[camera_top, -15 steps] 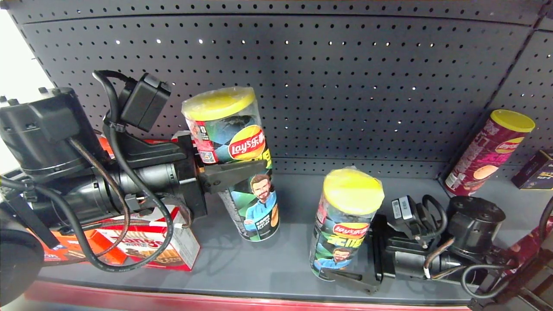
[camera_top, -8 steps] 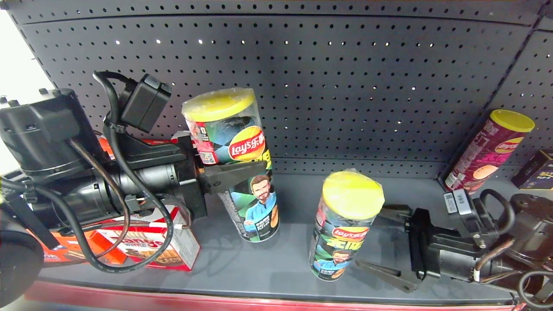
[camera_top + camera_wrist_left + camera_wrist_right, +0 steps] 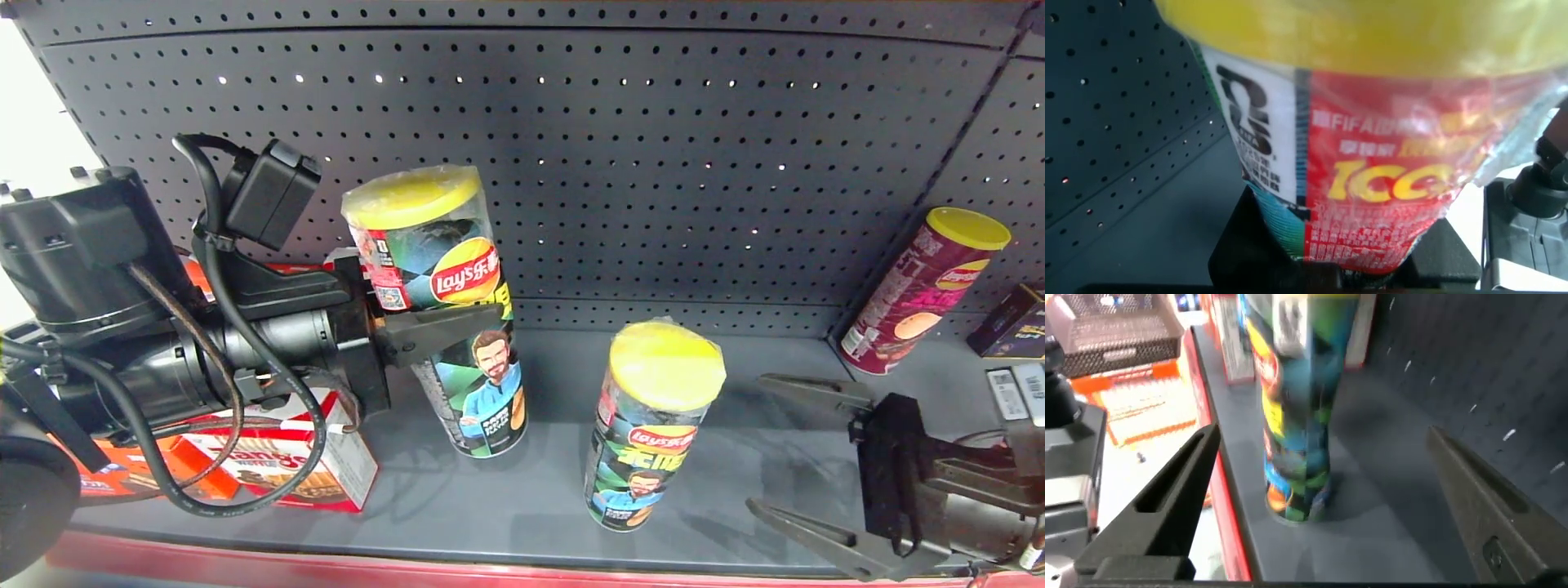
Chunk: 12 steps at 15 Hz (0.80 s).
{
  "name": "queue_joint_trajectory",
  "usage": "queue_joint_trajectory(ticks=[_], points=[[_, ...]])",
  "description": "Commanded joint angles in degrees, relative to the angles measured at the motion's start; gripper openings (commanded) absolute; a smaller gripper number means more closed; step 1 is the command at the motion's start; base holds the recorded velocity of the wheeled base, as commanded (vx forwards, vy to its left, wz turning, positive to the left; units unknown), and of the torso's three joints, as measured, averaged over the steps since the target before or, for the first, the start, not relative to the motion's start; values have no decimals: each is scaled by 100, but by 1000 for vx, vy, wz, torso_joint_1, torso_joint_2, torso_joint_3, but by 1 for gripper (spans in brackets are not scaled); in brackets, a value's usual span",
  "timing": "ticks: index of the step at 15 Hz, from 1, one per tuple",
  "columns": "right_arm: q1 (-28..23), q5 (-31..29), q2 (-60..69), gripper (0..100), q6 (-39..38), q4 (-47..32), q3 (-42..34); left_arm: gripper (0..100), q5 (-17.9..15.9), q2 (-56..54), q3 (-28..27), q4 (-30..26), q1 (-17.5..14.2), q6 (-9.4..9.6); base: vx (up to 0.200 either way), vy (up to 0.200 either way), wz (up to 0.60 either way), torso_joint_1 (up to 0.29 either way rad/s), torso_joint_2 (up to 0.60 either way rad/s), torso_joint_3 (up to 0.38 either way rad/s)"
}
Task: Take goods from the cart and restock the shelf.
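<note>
1. Left gripper (image 3: 457, 318): closed around the middle of a yellow-lidded chip can (image 3: 433, 245). One dark finger (image 3: 441, 328) crosses the front of the can's printed wall; the opposite finger is hidden behind the can.
2. Held chip can, seen from the left wrist (image 3: 1372, 163): the yellow lid and the red-and-white label lie close against the camera. The can leans slightly. Its base is down at the shelf (image 3: 522, 498), though contact with the deck cannot be confirmed.
3. Right gripper (image 3: 759, 443): jaws spread wide and holding nothing. It sits low over the deck, to the right of the second chip can (image 3: 653, 425) and apart from it.
4. Right gripper's fingers (image 3: 1167, 498): in the right wrist view the two dark fingers frame the second chip can (image 3: 1298, 416), which stands beyond their tips and touches neither.
5. Second chip can: upright on the shelf near its front, free of both grippers, to the right of the held can.
6. Pegboard panel (image 3: 620, 163): forms the back of the shelf.
7. Purple chip can (image 3: 922, 290): stands upright toward the right of the shelf.
8. Biscuit box (image 3: 302, 465): lies on the deck beneath the left arm.
</note>
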<state>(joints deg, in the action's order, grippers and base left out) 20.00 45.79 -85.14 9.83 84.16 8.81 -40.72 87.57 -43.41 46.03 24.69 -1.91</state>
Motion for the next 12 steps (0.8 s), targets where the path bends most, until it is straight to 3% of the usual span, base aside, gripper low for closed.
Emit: queue_joint_trajectory(ticks=[1,4,9,10,12], points=[[-84,9,577,100,2,4,-143,0,11,-3,8,2,1,7,0,0,0,0,0,0],[-199,9,982,100,11,-23,-881,0,11,-29,61,2,19,7,0,0,0,0,0,0],[-216,9,1702,100,11,-374,-881,0,20,-205,166,2,19,7,0,0,0,0,0,0],[-234,9,1896,100,11,-559,-881,0,20,-240,201,2,19,7,0,0,0,0,0,0],[-805,-61,2889,100,11,-1956,-881,0,20,-354,272,2,27,7,0,0,0,0,0,0]])
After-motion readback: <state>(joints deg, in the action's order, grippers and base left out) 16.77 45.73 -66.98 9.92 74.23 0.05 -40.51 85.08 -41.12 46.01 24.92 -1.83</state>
